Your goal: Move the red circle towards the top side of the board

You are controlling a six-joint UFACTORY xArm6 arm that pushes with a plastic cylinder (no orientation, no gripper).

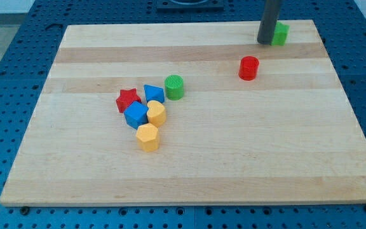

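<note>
My tip (266, 42), the lower end of the straight dark rod, rests on the pale wooden counter (234, 159) at its far right part. This tool has no jaws, so it grasps nothing; it only touches the surface. Just beside it on the right, partly hidden behind the rod, stands a small green block (281, 34) whose shape I cannot tell.

The red circle block (248, 67) stands upright a little nearer than my tip and slightly to the left of it, apart from the rod and from every other block.

The other blocks form a group left of the centre. A green circle block (175, 86) is the farthest right of them. Next to it on the left are a blue triangular block (154, 93) and a red star block (128, 100). Nearer come a blue cube (135, 115) touching a yellow heart-like block (156, 113), and nearest of all a yellow hexagon block (148, 137).
</note>
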